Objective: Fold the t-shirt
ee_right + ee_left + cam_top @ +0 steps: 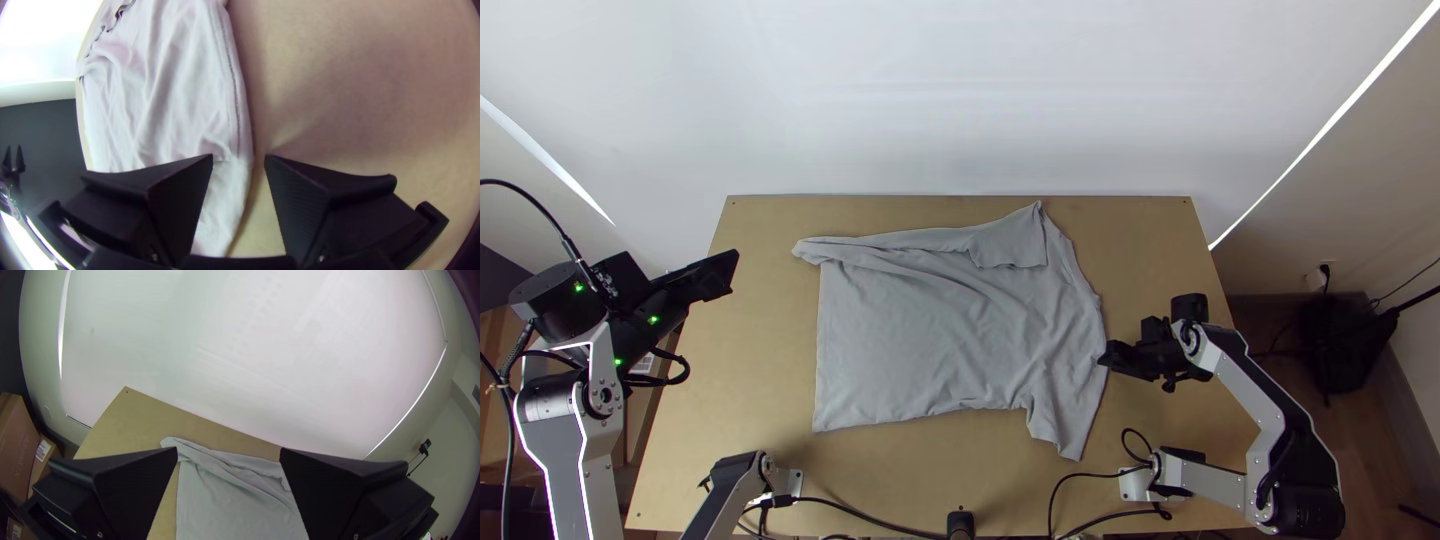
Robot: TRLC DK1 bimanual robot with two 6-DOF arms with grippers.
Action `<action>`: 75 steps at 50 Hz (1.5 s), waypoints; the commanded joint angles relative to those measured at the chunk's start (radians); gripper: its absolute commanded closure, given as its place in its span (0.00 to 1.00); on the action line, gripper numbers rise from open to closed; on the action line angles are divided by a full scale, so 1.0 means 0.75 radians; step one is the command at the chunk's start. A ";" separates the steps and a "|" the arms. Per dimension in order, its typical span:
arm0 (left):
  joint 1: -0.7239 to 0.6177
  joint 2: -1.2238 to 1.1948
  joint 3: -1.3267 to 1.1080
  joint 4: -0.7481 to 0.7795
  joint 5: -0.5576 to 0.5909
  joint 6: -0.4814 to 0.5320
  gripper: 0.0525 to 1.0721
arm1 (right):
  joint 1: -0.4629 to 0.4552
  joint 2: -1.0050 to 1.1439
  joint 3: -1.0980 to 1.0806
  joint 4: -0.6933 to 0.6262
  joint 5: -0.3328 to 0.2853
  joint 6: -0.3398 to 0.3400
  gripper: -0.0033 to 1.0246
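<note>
Grey, the t-shirt [930,340] lies mid-table [750,400], its twelve-o'clock side turned inward. The sleeve [1063,425] at five o'clock sticks out; most folding seemingly remains. Left gripper [229,450], ten o'clock, and right gripper [239,157], four o'clock, hold their fingers apart.

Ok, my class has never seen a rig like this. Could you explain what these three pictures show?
This is a robot with a left arm and a right arm at a wooden table. The top view looks down from high over the near edge. Each wrist view comes from a camera on one arm, with that arm's two black fingers at the bottom.

A grey T-shirt lies mostly spread, its far edge turned over and one sleeve pointing nearward. The left gripper is open by the table's left edge; the right gripper is open at the shirt's right edge. Neither holds anything.
</note>
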 commanded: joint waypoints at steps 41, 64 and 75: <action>-0.166 -0.086 -0.598 -0.814 -0.247 1.282 0.05 | 0.084 -0.042 -0.059 0.061 0.008 0.042 0.97; -0.622 0.194 -0.803 -0.669 -0.286 1.132 0.12 | 0.096 -0.121 -0.075 0.024 0.008 0.087 0.97; -0.720 0.421 -0.811 -0.557 -0.298 1.100 0.12 | 0.098 -0.150 -0.061 0.020 0.008 0.115 0.97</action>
